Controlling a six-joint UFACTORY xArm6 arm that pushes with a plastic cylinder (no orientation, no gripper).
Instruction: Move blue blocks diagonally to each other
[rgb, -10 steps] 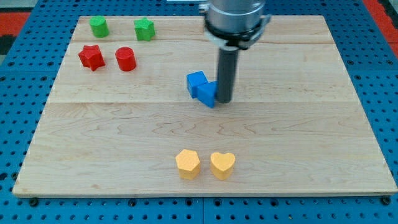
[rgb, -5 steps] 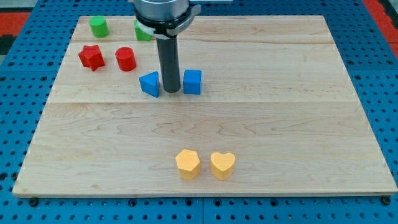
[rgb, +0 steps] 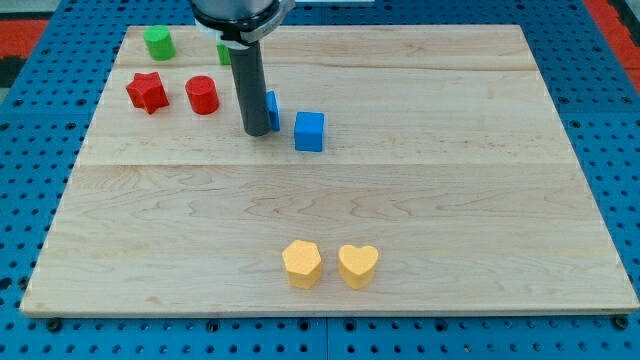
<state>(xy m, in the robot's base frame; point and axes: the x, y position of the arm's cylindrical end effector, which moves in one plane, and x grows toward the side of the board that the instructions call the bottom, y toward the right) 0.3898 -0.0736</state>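
The rod is seen standing upright over the wooden tabletop (rgb: 450, 200), and my tip (rgb: 257, 132) rests on the wood toward the view's upper left of centre; no gripper is fitted, so no open or closed state can be told. A blue block (rgb: 271, 109), largely hidden behind the rod so that its shape cannot be made out, is seen touching the rod's right side, just above the tip; a blue cube (rgb: 309, 131) lies just to the view's right of the tip, apart from it, and slightly lower and to the right of the hidden blue block, the two being near but not visibly touching. A red cylinder (rgb: 202, 95) and a red star (rgb: 147, 92) are placed to the view's left of the rod; a green cylinder (rgb: 158, 43) is found near the top left corner; a further green block (rgb: 223, 52) is mostly covered by the arm. A yellow hexagon (rgb: 301, 263) and a yellow heart (rgb: 357, 265) sit side by side near the view's bottom, well apart from the tip.
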